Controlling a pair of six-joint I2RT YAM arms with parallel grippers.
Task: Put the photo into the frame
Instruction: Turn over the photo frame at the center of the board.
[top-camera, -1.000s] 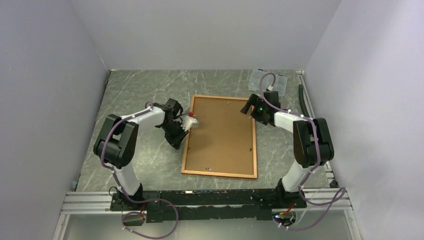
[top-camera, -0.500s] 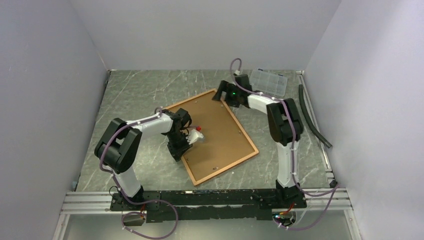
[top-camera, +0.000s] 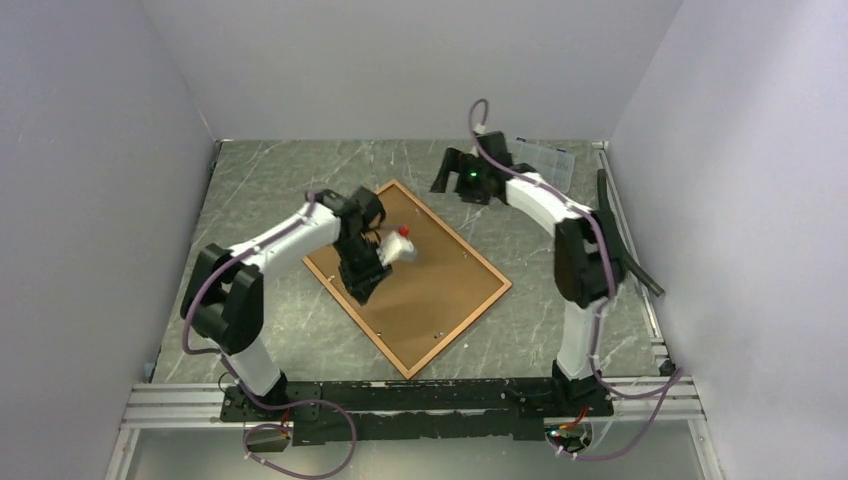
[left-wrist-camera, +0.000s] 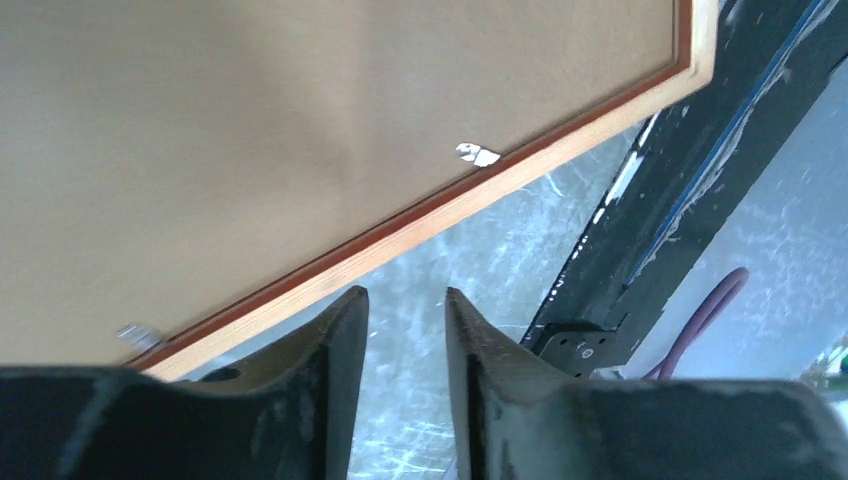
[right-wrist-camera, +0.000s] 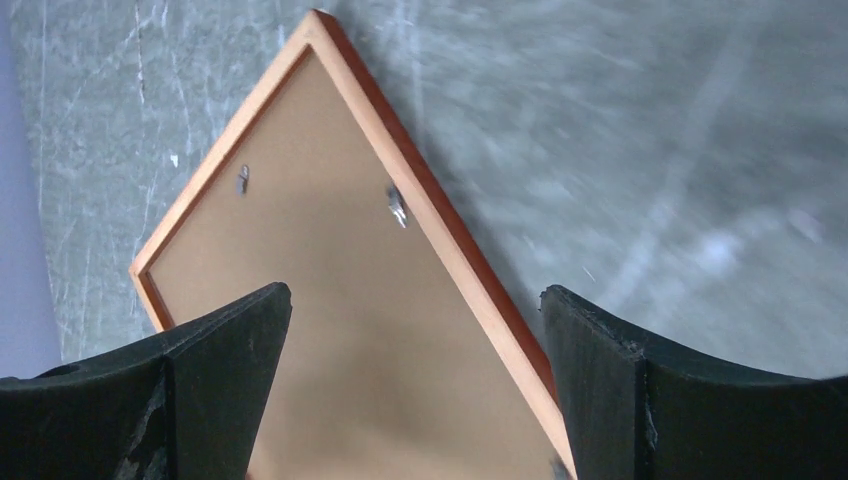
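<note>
Over frame (left-wrist-camera: 300, 150), left gripper (left-wrist-camera: 405, 310) seemingly ajar.

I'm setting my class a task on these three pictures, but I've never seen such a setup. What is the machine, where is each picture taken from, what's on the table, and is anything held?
The machine is two robot arms bolted at the table's near edge. The wide picture looks down from above and behind them. The other two come from a camera on each wrist, so the dark prongs are that arm's own fingers. On the grey table lies the frame, back side up, turned diagonally. A clear plastic box sits at the far right. The left hand is by the frame's long edge, fingers slightly apart. The right hand is wide open, raised near its far corner. Neither holds anything. No photo is visible.
</note>
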